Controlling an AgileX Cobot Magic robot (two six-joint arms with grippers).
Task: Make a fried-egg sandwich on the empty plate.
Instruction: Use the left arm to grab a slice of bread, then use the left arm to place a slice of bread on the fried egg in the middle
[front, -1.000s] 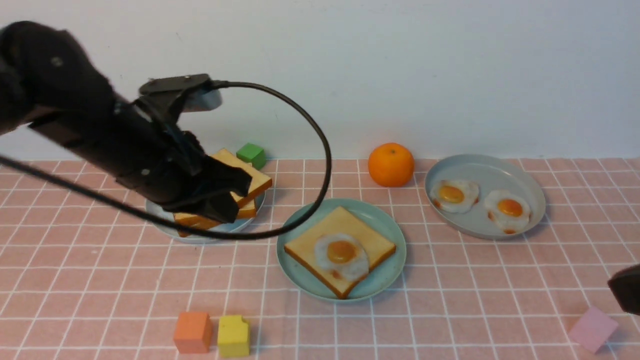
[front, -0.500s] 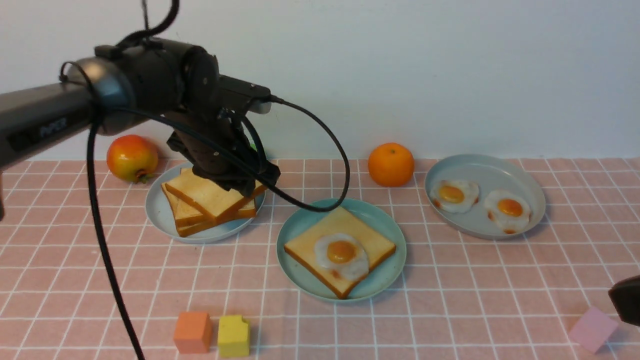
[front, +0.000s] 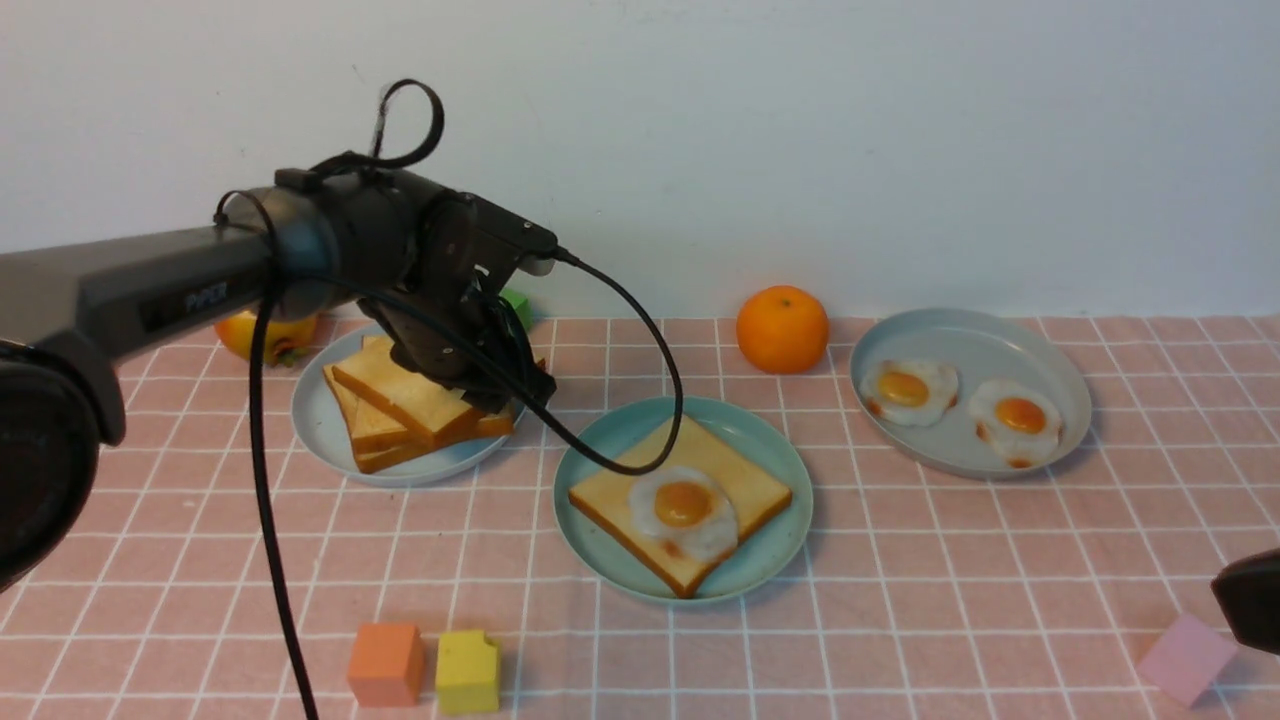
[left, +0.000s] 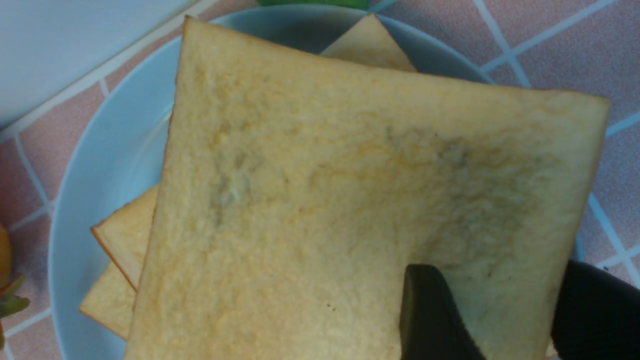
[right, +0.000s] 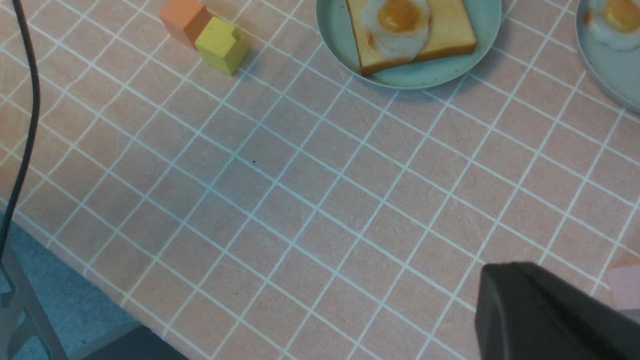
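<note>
The mint-green plate (front: 775, 545) holds one toast slice (front: 615, 490) with a fried egg (front: 685, 512) lying bare on top; a fried-egg sandwich is not in view. My left gripper (front: 500, 392) is open at the right corner of the plain toast stack (front: 400, 400) on the pale blue plate (front: 320, 440). In the left wrist view one finger (left: 430, 315) rests over the top slice (left: 325, 200), and the other stands off its edge. My right gripper (front: 1245, 600) is shut and empty, high at the front right.
A grey-blue dish (front: 980, 335) with two fried eggs sits back right, an orange (front: 782, 328) beside it. A green cube (front: 517, 303) and a red-yellow fruit (front: 250, 335) lie behind the stack. Orange (front: 385, 663), yellow (front: 467, 670) and pink (front: 1185, 658) cubes sit in front.
My left arm swung back over the toast stack, then dipped onto its right corner, and its jaws went from shut to open. The right arm stayed put.
</note>
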